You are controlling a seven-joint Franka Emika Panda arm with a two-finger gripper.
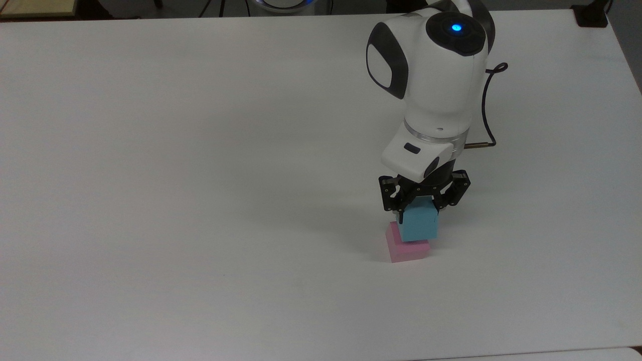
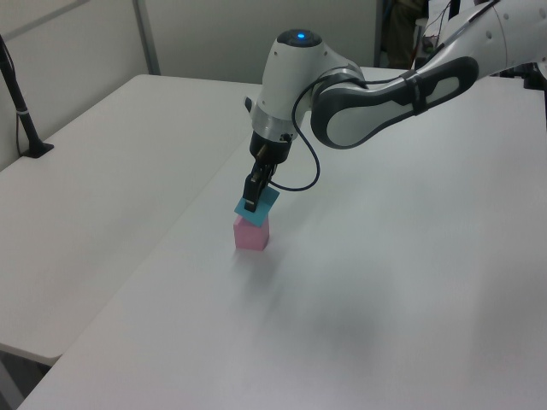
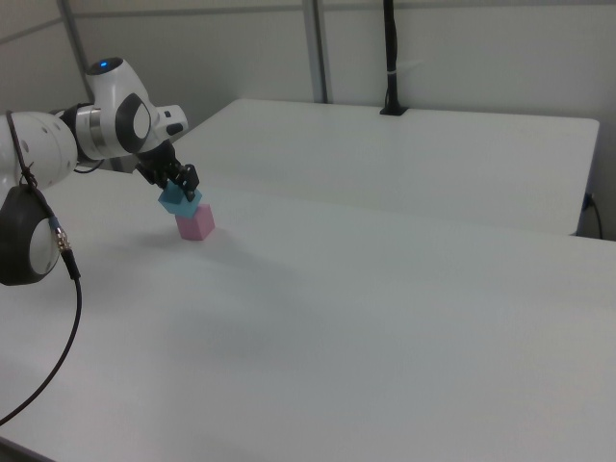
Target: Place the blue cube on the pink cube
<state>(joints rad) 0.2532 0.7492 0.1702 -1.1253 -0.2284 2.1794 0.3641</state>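
Observation:
The blue cube is held in my gripper, which is shut on it from above. It sits tilted directly over the pink cube, which rests on the white table. In the left view the blue cube's lower edge looks to touch the pink cube's top. In the top view the blue cube covers most of the pink cube's top face.
A black cable loops off the arm's wrist. A black post is clamped at the table's edge, far from the cubes. Two white tables meet at a seam.

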